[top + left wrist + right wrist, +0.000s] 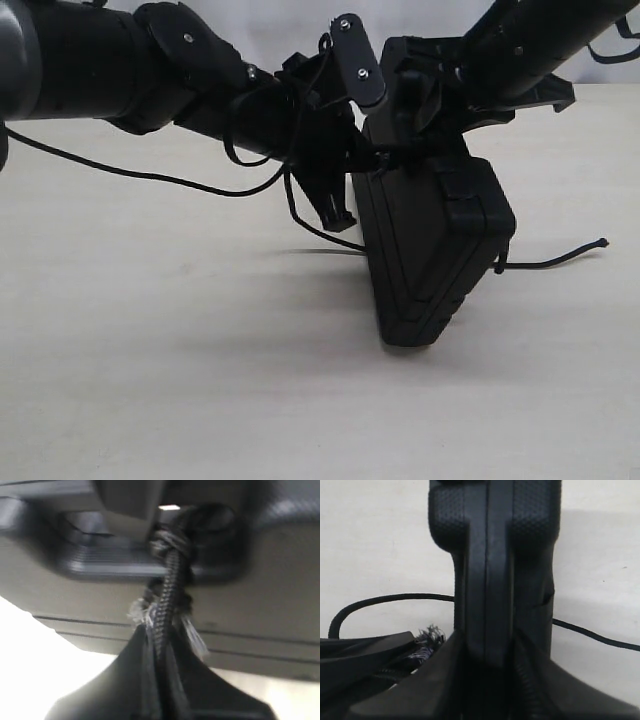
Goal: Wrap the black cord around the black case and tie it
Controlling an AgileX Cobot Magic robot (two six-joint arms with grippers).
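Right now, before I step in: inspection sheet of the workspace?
Surface: pale tabletop, matte.
Job's things: black case on edge, tilted; black cord knotted at a slot in the case, one end lying on the tabletop.
Clutter: nothing seen.
Pincers: left pincer shut on the black cord; right pincer shut on the black case.
Cables: thin arm cable looping under the left arm.
Surroundings: pale wall behind.

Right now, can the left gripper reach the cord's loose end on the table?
Probably not. The left gripper is shut on the black cord, and the black case, standing on edge, seems to lie between it and the loose end.
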